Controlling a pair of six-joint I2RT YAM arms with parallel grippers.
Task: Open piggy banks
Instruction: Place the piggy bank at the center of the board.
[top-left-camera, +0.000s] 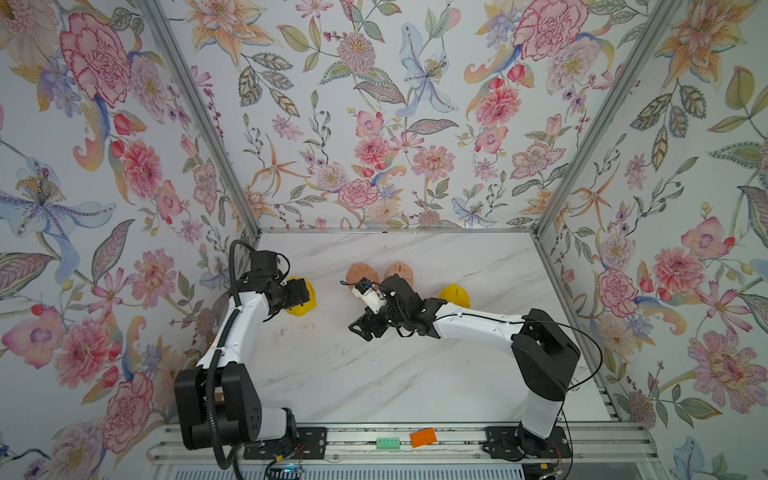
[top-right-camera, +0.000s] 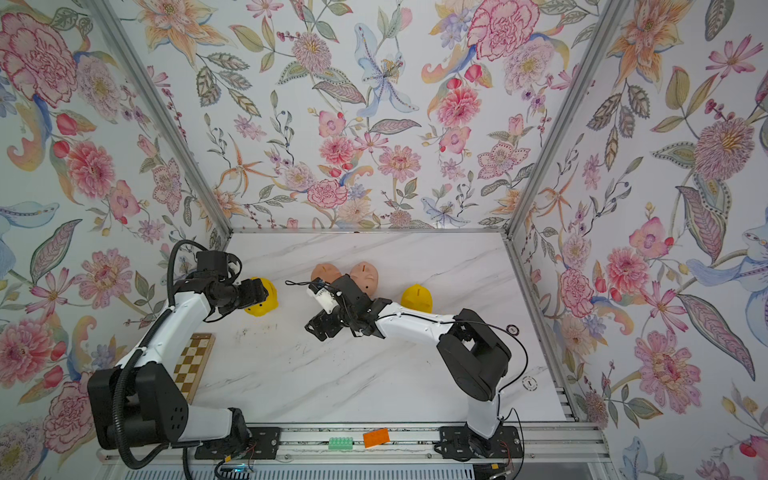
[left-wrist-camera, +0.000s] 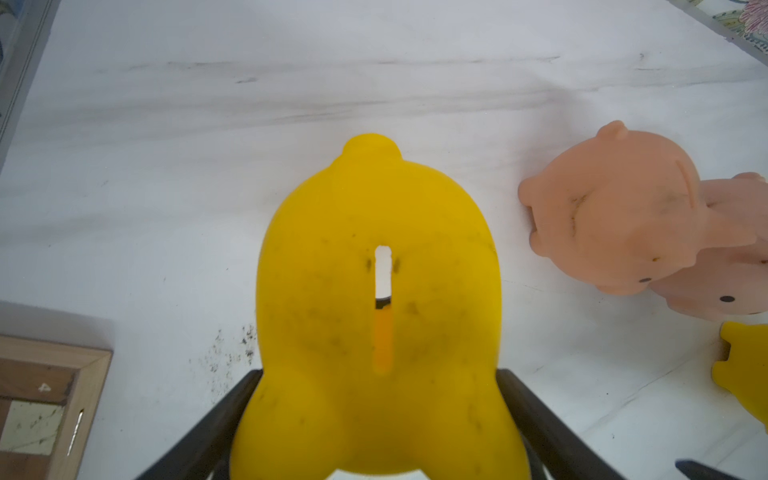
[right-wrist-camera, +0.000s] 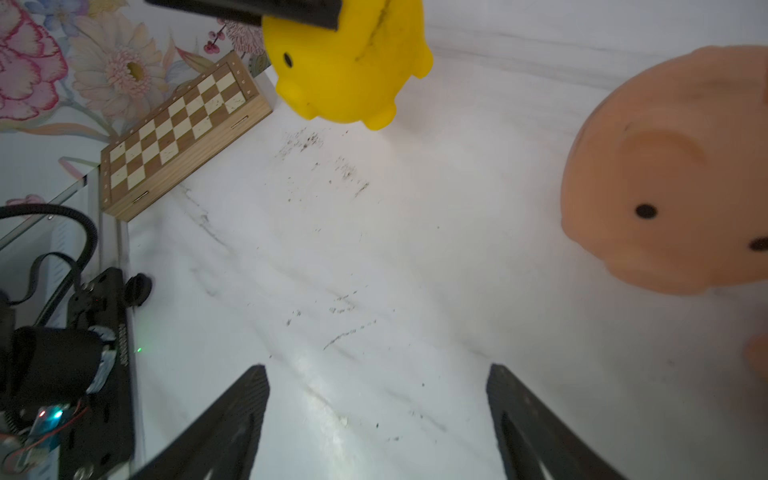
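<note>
My left gripper (left-wrist-camera: 378, 374) is shut on a yellow piggy bank (left-wrist-camera: 378, 291), its fingers pressing both flanks; the coin slot faces the wrist camera and light shows through it. In both top views this pig (top-left-camera: 306, 300) (top-right-camera: 268, 300) sits at the table's left under that gripper (top-left-camera: 299, 297). Two peach-pink piggy banks (top-left-camera: 360, 272) (top-left-camera: 400, 269) lie side by side at mid-table, partly hidden by my right wrist. A second yellow piggy bank (top-left-camera: 455, 295) stands to their right. My right gripper (right-wrist-camera: 378, 370) (top-left-camera: 359, 328) hangs open over bare table, holding nothing, in front of the pink pigs (right-wrist-camera: 673, 174).
A folded wooden chessboard (top-right-camera: 193, 365) (right-wrist-camera: 178, 133) lies along the left wall. A small black round piece (right-wrist-camera: 139, 289) rests by the left arm's base. A green brick (top-left-camera: 388, 442) and an orange brick (top-left-camera: 423, 437) sit on the front rail. Flowered walls enclose three sides.
</note>
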